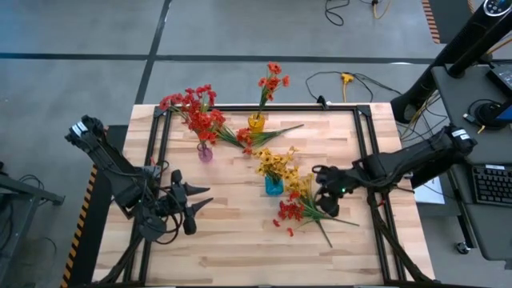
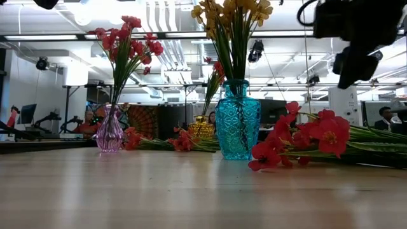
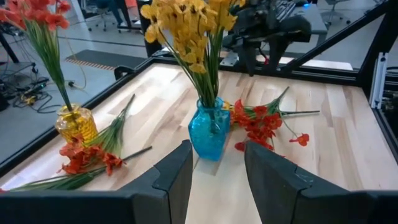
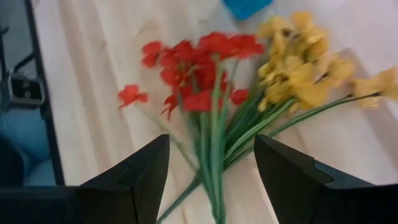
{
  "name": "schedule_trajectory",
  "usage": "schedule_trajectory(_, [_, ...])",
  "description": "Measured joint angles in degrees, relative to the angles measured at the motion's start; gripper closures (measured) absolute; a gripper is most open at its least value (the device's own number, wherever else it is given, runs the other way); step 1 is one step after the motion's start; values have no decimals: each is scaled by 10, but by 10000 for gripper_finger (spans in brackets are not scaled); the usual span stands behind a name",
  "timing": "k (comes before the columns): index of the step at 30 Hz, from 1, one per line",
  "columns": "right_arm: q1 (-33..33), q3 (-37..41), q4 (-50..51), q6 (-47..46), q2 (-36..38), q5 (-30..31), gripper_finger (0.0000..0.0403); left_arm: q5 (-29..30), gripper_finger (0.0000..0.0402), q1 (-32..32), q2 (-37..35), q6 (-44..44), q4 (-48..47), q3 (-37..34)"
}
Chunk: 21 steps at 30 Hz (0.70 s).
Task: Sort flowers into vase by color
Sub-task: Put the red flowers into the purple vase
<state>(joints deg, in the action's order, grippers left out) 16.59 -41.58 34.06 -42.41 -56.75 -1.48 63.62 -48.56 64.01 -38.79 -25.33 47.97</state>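
Flowers are partly sorted: red sprigs (image 1: 192, 104) stand in a pink vase (image 1: 206, 152), orange-red ones (image 1: 272, 80) in a yellow vase (image 1: 256, 122) and yellow ones (image 1: 276, 162) in a blue vase (image 1: 274, 186), while a loose bunch of red and yellow sprigs (image 1: 300, 204) lies on the wooden table (image 1: 240, 232) just right of the blue vase, and more red sprigs (image 1: 248, 138) lie between the pink and yellow vases. Hovering directly above the loose bunch, the right gripper (image 1: 323, 190) has its fingers (image 4: 134, 180) partly open and holds nothing. Well apart at the table's left front, the left gripper (image 1: 200, 200) waits with its fingers (image 3: 177, 177) parted and empty, pointing toward the blue vase.
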Motion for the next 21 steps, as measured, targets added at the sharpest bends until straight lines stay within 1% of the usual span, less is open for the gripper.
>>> schedule_trajectory(7, [55, 0, 7, 2, 0, 43, 177, -2, 271, 0, 32, -23, 20, 0])
schedule_trajectory(10, [73, 0, 13, 2, -13, 57, 177, -19, 271, 0, 45, -24, 34, 0])
schedule_trajectory(12, [84, 0, 18, 2, -34, 60, 177, -26, 271, 0, 53, -23, 43, 0])
schedule_trajectory(16, [101, -2, 18, 13, -99, 60, 177, -27, 271, 0, 62, -24, 49, 0])
schedule_trajectory(21, [118, -21, 16, 20, -167, 61, 177, -27, 271, 0, 66, -23, 49, 0])
